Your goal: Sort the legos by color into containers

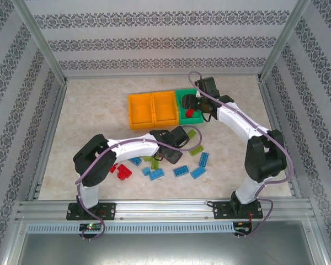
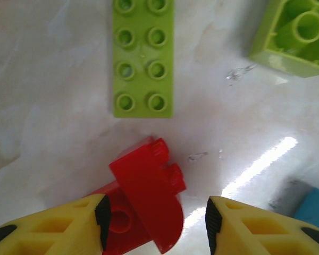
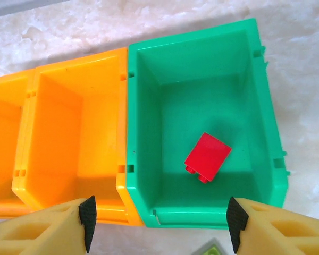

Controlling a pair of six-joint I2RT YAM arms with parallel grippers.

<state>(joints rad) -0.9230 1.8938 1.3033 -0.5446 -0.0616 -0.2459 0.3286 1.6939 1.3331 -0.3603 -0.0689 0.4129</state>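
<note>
A single red brick [image 3: 207,157] is lying on the floor of the green bin [image 3: 202,69] — the one piece showing in any container; the two orange bins [image 3: 69,127] alongside are sitting bare as far as their insides can be seen. The right gripper [image 3: 162,218] is hanging over the green bin's near wall, its jaws standing wide and carrying nothing.

Out on the table [image 1: 94,110], a red piece [image 2: 149,186] is lying between the fingers of the left gripper [image 2: 158,215]; the jaws are standing apart around it, one finger hard against it and the other showing a gap, so nothing is being gripped yet. Just beyond, a lime green brick [image 2: 142,58] is resting studs up.

Around the left arm, blue bricks [image 1: 181,170], lime ones and more red are lying scattered between the two arms — the sorting is looking barely begun, with nearly the whole pile waiting and blue and lime not yet given a bin.
</note>
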